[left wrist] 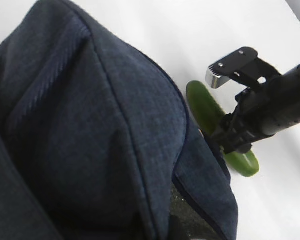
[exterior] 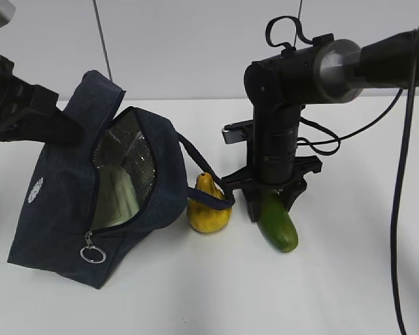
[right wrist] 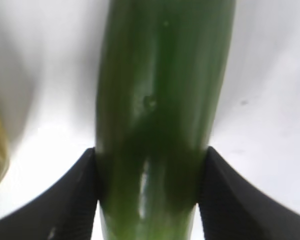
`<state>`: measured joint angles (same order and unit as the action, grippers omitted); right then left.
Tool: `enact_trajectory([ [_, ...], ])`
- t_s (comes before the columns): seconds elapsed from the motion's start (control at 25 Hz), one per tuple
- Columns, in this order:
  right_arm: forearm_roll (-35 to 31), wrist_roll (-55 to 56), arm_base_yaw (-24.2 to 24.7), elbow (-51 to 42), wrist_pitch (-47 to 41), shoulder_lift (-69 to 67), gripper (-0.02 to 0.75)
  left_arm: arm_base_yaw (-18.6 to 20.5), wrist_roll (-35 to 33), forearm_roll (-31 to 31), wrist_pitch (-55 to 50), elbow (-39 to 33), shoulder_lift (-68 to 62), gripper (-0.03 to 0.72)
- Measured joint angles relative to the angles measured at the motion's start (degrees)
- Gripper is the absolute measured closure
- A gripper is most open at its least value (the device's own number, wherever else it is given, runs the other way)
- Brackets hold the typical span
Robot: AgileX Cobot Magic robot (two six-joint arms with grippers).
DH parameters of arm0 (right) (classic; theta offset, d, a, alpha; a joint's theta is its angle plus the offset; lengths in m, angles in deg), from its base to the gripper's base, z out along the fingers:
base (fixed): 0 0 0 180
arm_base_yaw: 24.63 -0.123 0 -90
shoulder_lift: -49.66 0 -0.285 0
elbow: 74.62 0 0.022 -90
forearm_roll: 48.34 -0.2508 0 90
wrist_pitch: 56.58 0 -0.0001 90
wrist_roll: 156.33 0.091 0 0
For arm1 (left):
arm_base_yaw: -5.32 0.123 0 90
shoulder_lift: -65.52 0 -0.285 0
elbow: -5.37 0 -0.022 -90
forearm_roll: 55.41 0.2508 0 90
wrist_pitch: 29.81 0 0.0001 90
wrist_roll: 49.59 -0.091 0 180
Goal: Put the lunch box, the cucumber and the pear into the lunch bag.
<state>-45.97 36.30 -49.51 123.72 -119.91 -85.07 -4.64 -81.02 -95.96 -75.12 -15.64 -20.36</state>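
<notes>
Clearly the right gripper [exterior: 271,204] pinches the smooth dark green cucumber [exterior: 279,225], right of the navy fabric lunch bag [exterior: 91,202]: stiff, slick, best held mid-body. Left gripper's fingers: can't tell.

This looks like a robotics lab or test room. A bare white counter [exterior: 349,293] runs back to a plain pale wall [exterior: 195,42] with thin vertical seams, and black robot arms [exterior: 279,132] trailing loose cables [exterior: 405,174] work over it.
</notes>
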Motion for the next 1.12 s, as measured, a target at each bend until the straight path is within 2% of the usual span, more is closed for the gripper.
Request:
enact_trajectory([
  [0.16,2.1,-0.2,0.1,1.9,0.7,3.8,0.336,0.0,0.0,0.0,0.0,0.0,0.0,0.666],
  [0.32,0.6,-0.7,0.1,5.6,2.0,8.6,0.336,0.0,0.0,0.1,0.0,0.0,0.0,0.666],
  [0.4,-2.4,-2.6,0.1,7.7,2.2,10.6,0.336,0.0,0.0,0.1,0.0,0.0,0.0,0.666],
  [0.56,-15.2,-8.3,-0.1,11.9,2.0,12.4,0.337,0.0,0.0,0.1,0.0,0.0,0.0,0.666],
  [0.88,-25.9,-11.2,-4.0,12.1,3.7,10.0,0.337,0.0,0.0,0.1,0.0,0.0,0.0,0.666],
  [0.92,-27.0,-11.4,-4.3,12.2,4.0,9.3,0.288,0.0,0.0,0.1,0.0,0.0,0.0,0.666],
  [0.96,-28.0,-11.9,-4.7,12.2,4.1,8.7,0.339,0.0,0.0,0.1,0.0,0.0,0.0,0.666],
  [1.12,-31.5,-13.5,-5.7,12.3,5.3,6.2,0.339,0.0,0.0,0.1,0.0,0.0,0.1,0.666],
])
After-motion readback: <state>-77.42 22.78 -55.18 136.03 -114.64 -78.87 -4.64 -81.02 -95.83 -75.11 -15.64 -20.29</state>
